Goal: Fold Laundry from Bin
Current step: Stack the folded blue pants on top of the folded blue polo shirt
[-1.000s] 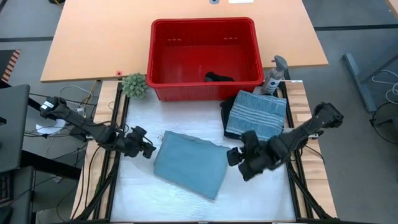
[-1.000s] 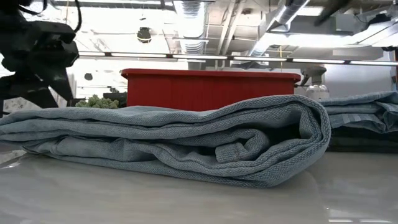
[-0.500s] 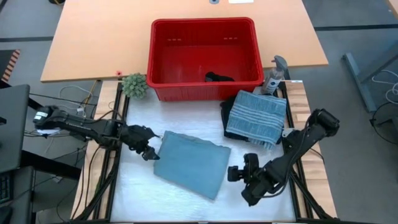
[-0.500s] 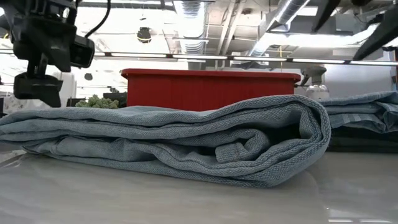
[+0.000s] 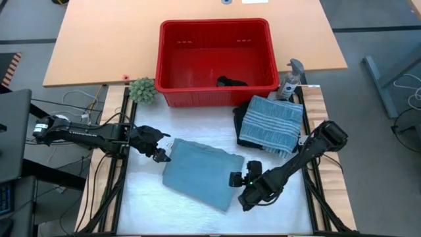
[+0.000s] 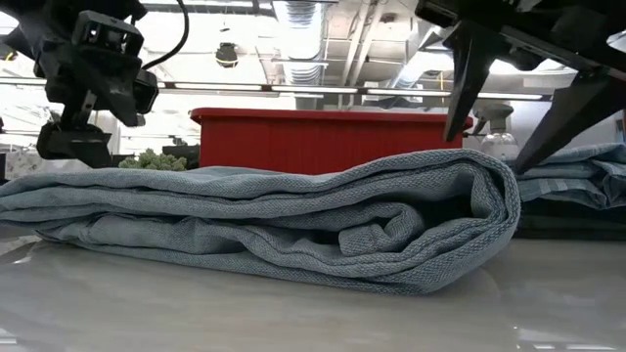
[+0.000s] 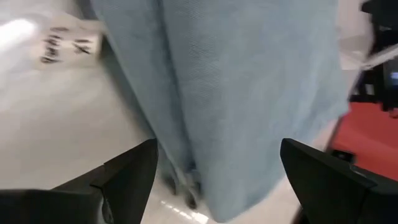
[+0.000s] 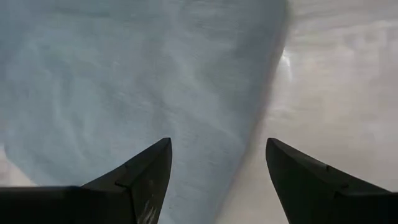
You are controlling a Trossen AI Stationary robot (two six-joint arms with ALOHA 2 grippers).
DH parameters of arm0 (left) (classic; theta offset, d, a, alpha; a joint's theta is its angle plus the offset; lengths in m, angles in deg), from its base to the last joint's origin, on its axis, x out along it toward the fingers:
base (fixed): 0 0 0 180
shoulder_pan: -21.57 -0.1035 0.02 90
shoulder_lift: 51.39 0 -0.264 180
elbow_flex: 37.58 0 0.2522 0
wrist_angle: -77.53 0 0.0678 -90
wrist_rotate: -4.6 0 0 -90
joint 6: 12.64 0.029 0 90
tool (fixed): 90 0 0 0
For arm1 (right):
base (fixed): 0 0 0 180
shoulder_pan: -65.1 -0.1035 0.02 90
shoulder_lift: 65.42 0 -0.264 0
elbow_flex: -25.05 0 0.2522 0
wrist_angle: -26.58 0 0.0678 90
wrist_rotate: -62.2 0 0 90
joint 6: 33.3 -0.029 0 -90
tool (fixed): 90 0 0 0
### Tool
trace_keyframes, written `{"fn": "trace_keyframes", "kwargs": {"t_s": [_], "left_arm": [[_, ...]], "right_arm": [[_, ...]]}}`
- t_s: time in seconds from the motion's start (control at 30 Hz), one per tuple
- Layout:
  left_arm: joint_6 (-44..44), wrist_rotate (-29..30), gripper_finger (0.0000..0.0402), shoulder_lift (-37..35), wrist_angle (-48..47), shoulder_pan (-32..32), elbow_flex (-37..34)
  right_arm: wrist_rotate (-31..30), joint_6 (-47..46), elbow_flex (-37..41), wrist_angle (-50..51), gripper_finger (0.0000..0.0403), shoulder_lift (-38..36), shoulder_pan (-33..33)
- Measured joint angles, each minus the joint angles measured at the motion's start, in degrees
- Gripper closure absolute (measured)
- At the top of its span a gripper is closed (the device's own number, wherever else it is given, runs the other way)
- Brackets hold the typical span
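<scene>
A folded blue-grey cloth lies flat on the white table, its thick fold toward the right. My left gripper stands open just off the cloth's far left corner, a little above it. My right gripper is open over the cloth's right edge, one finger on either side of the fold and just above it. The red bin stands at the far side with a black garment inside. A striped cloth lies folded on a dark piece beside the bin.
A small green plant stands left of the bin and a spray bottle right of it. The stack with the striped cloth lies close behind my right arm. Bare white table runs along the near edge.
My right gripper has come down and gone toward the table's near left, from beside the striped stack to just above the blue-grey cloth's right edge, rolling as it went. My left gripper has swung a little toward the cloth's left corner. The cloth has stayed in place.
</scene>
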Motion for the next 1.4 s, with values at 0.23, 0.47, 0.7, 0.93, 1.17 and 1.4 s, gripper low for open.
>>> {"fn": "trace_keyframes", "kwargs": {"t_s": [0.23,0.47,0.7,0.93,1.17,1.4], "left_arm": [[4.32,3.3,0.0074,0.1,-4.04,-2.5,-0.02],[7.49,2.28,0.0074,4.21,-1.6,-4.65,-0.02],[9.33,-0.17,0.0074,7.5,-1.18,-5.25,-0.02],[10.47,1.84,0.0074,7.47,-3.16,-5.25,-0.02],[10.74,3.31,0.0074,7.45,-1.54,-5.23,-0.02],[5.4,1.14,0.0074,7.45,7.72,-4.7,-5.99]], "right_arm": [[1.39,-2.46,0.0,0.02,0.0116,0.03,0.27],[0.67,-1.96,0.96,-1.94,0.0117,0.03,0.47],[0.17,-3.77,10.17,-19.91,0.0117,0.21,0.23],[0.14,-4.24,14.82,-24.08,0.0117,0.25,0.38],[0.18,-2.9,15.96,-25.57,0.0117,0.22,1.87],[2.75,-0.39,15.96,-26.14,0.0117,0.14,3.07]]}}
